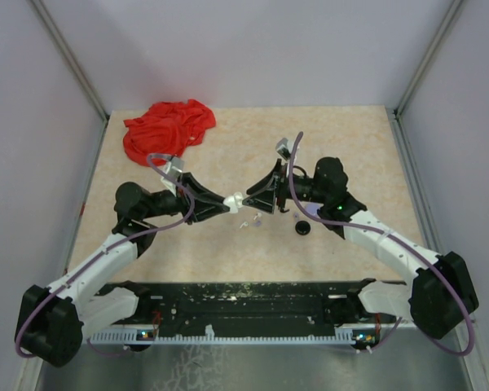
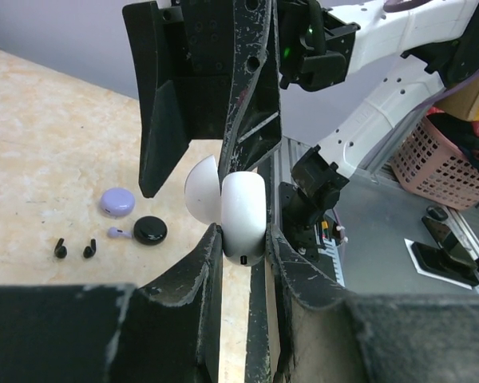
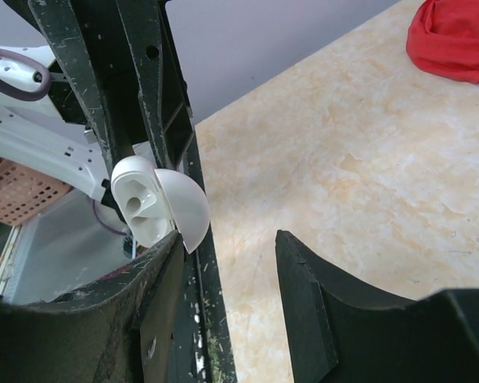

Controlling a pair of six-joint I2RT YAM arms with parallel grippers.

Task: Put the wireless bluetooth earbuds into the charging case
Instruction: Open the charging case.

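desk: beige, carries everything.
red cloth: far left, irrelevant.
left gripper: clamped on the white charging case, centre.
right gripper: jaws apart, empty, just right of it.
white charging case: lid ajar, sockets empty; hold it steady, sockets facing the right gripper.
earbuds: black pair and lavender earbud on the desk nearby; pinch lightly, seat squarely.

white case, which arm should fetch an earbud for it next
Right, probably. The left gripper is clamped on the open white case, its sockets empty. The right gripper has its jaws apart, holding nothing, and loose earbuds lie on the table nearby.
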